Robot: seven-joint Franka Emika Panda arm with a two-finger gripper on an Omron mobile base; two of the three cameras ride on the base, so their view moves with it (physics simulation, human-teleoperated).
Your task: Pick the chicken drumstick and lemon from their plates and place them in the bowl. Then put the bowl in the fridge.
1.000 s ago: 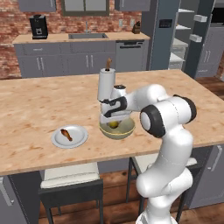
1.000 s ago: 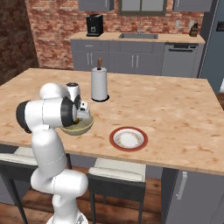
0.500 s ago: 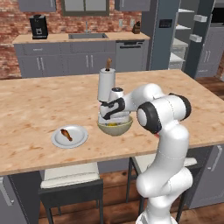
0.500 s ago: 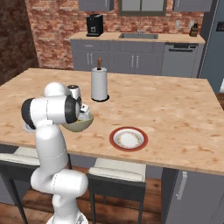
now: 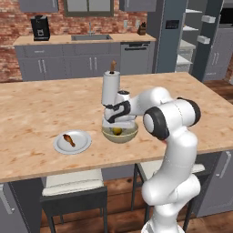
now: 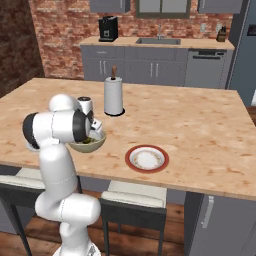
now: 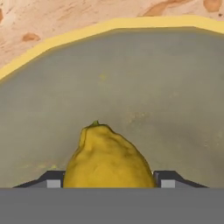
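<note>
The yellow lemon (image 7: 107, 159) sits between my two fingertips (image 7: 53, 179), and my gripper (image 7: 109, 180) is shut on it. It hangs low inside the olive-yellow bowl (image 7: 131, 74), close to the bowl's floor. In the left base view the gripper (image 5: 116, 122) reaches down into the bowl (image 5: 120, 135), where the lemon (image 5: 117, 131) shows. To the bowl's left, the brown drumstick (image 5: 68, 139) lies on the grey-white plate (image 5: 78, 144). The red-rimmed plate (image 6: 146, 158) sits bare to the right of the bowl (image 6: 90, 145).
A paper towel roll (image 5: 110, 86) stands just behind the bowl on the wooden island. The dark fridge (image 5: 169, 38) with its black panel is at the back right, white shelves beside it. Stools stand under the island's near edge.
My hand has sunk a little, carrying the lemon deeper into the bowl. The drumstick and both plates have not moved.
</note>
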